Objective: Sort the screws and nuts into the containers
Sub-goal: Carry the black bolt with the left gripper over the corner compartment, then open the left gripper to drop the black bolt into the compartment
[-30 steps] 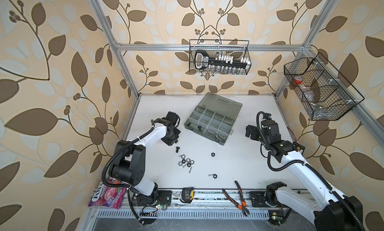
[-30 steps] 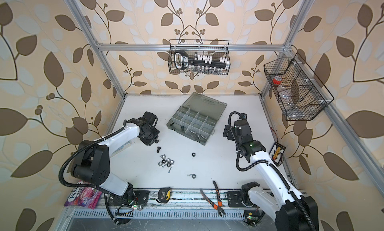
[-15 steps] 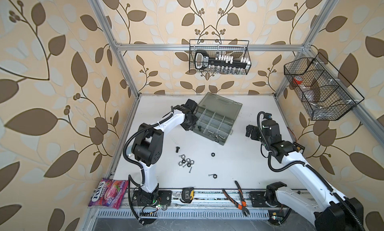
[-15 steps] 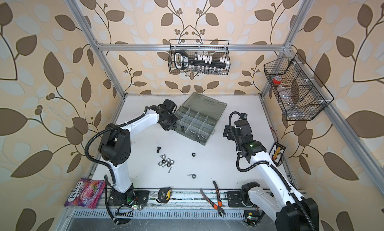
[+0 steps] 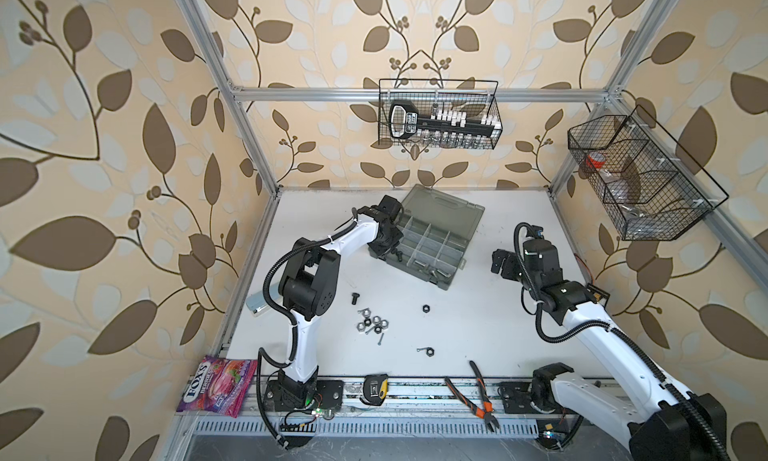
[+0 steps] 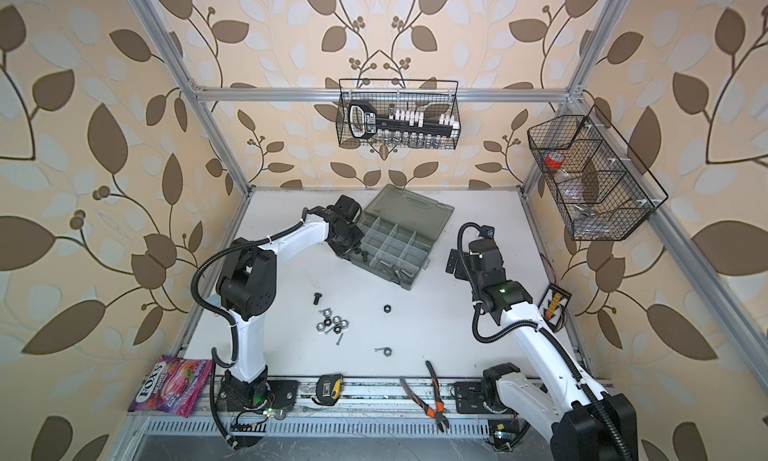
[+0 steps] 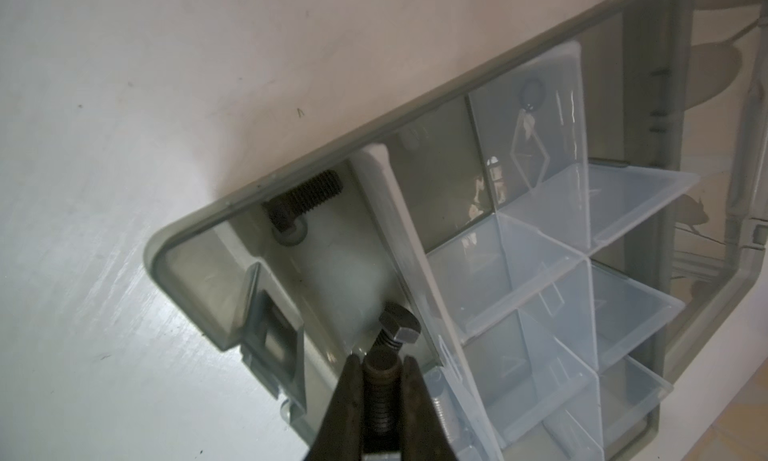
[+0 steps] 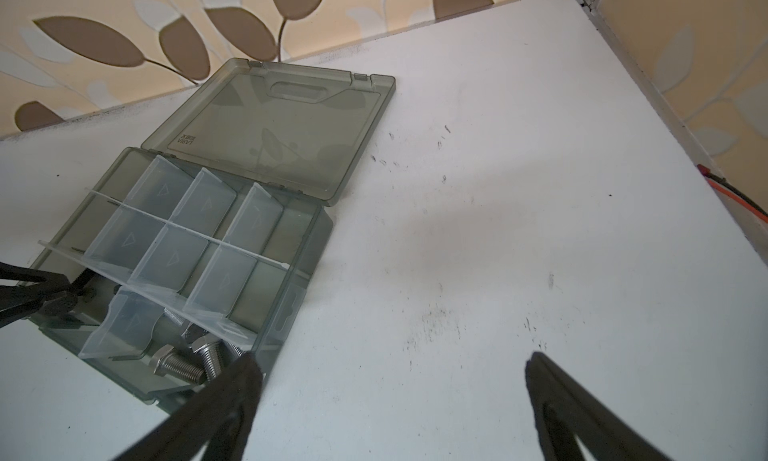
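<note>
Left wrist view shows three dark bolts: two loose bolts lie in the corner compartment (image 7: 332, 268) of the organiser box (image 7: 195, 280); the held bolt (image 7: 398, 327) is pinched by its thread in the narrow left gripper (image 7: 381, 359), over that compartment. The right gripper (image 8: 390, 367) gapes wide beside the box.

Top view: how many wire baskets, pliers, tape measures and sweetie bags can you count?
Wire baskets: 2
Pliers: 1
Tape measures: 1
Sweetie bags: 1
Total: 5
</note>
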Controlling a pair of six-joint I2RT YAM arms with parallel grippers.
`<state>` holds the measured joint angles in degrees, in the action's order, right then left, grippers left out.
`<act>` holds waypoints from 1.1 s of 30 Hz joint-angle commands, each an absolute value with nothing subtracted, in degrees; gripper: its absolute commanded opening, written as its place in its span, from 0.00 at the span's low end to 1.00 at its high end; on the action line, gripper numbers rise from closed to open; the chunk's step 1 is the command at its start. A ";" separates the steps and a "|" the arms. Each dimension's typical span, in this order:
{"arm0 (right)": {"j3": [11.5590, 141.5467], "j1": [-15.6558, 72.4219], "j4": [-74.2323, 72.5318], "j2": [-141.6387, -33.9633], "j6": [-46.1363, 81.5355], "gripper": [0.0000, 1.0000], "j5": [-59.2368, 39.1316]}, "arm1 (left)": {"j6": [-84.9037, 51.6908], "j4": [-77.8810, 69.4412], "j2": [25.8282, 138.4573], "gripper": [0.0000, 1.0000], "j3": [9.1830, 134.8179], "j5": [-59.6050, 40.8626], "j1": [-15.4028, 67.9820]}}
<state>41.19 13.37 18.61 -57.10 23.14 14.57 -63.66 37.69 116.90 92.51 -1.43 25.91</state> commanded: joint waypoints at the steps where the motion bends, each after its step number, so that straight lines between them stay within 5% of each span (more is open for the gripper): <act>1: 40.92 13.10 18.44 -57.23 23.29 1.00 14.41 | -64.33 38.67 117.54 0.20 94.75 -1.09 26.02; 5: 40.96 13.14 18.27 -57.28 23.29 1.00 14.32 | -64.68 38.67 117.84 0.32 94.83 -1.30 26.17; 13: 41.14 13.15 18.27 -57.71 23.20 1.00 14.22 | -62.60 40.11 115.18 0.37 95.78 1.31 26.93; 19: 41.42 13.13 18.18 -58.24 23.20 1.00 14.38 | -59.31 40.70 108.73 0.55 93.94 5.17 27.84; 33: 41.76 13.12 18.11 -59.23 23.12 1.00 14.75 | -32.07 32.57 84.90 0.91 66.28 7.30 28.17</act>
<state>41.19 13.37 18.22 -58.65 23.11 14.57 -42.54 33.43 88.36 69.95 5.17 27.81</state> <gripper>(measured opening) 0.996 0.907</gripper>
